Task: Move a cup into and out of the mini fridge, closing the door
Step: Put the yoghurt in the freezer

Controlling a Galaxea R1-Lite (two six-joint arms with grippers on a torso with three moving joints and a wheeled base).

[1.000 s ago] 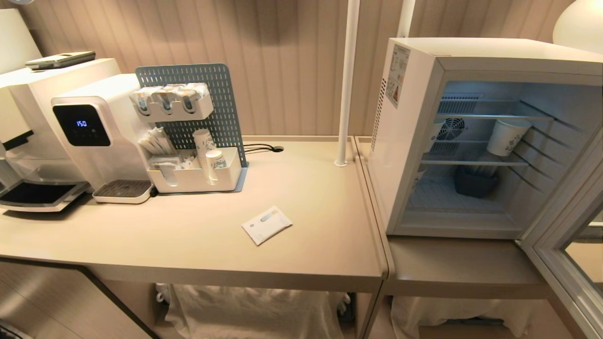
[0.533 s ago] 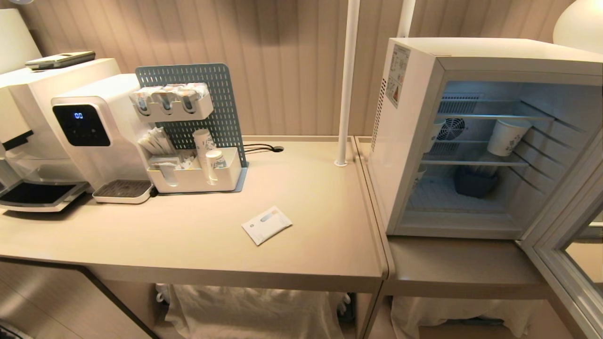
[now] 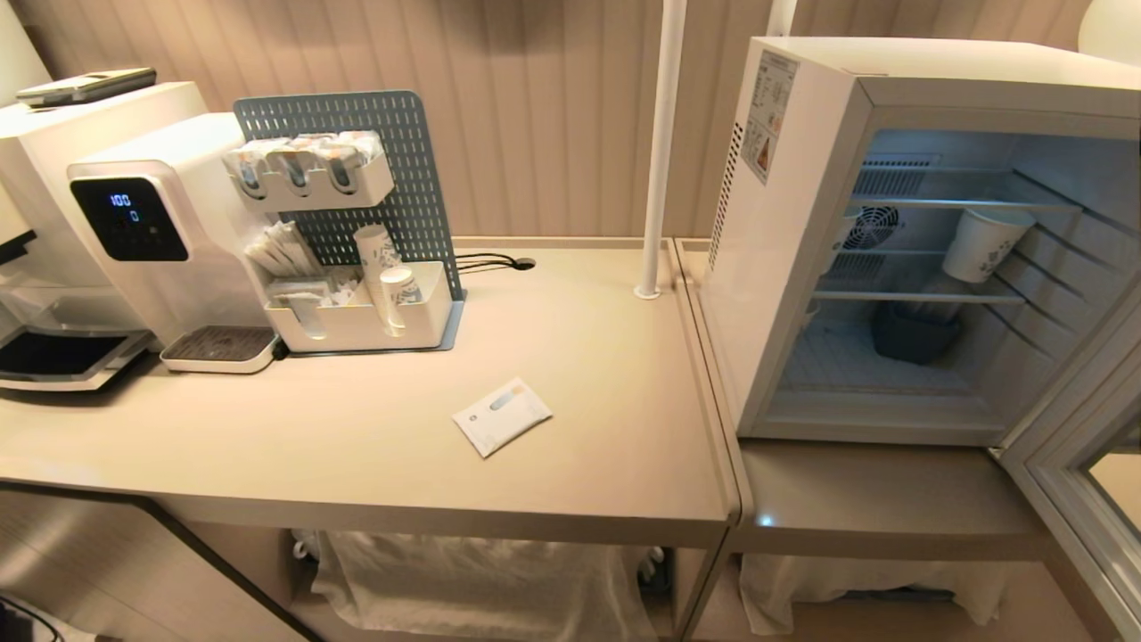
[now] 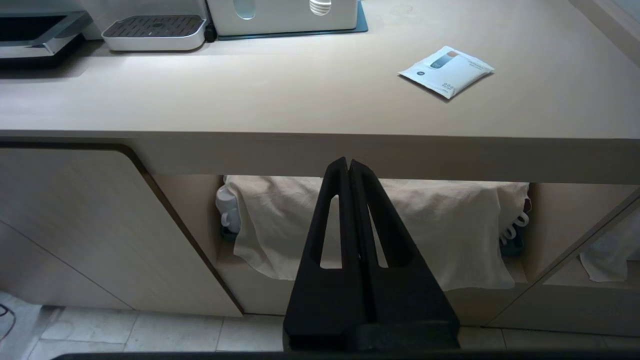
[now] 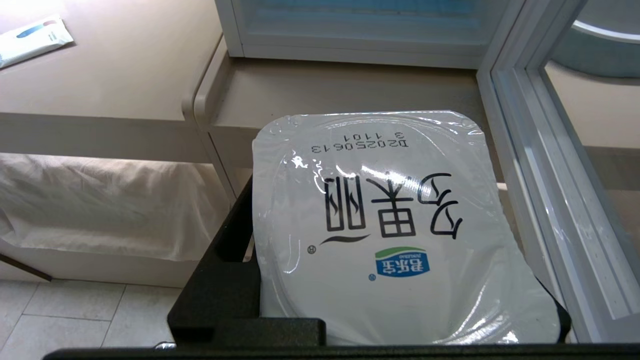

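Only the head camera has shifted; right claw (image 5: 400, 320) clamps the white foil-sealed cup (image 5: 390, 225), left claw (image 4: 348, 167) together.

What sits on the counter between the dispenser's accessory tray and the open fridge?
Only a flat white sachet lies there in the head view, between tray and fridge.

My right gripper (image 5: 400, 320) holds the cup (image 5: 395, 225) low, before the mini fridge (image 3: 891, 241), whose door (image 3: 1070, 464) stands open rightward. A sachet (image 3: 501, 415) lies on the counter (image 3: 357, 446) left of it.
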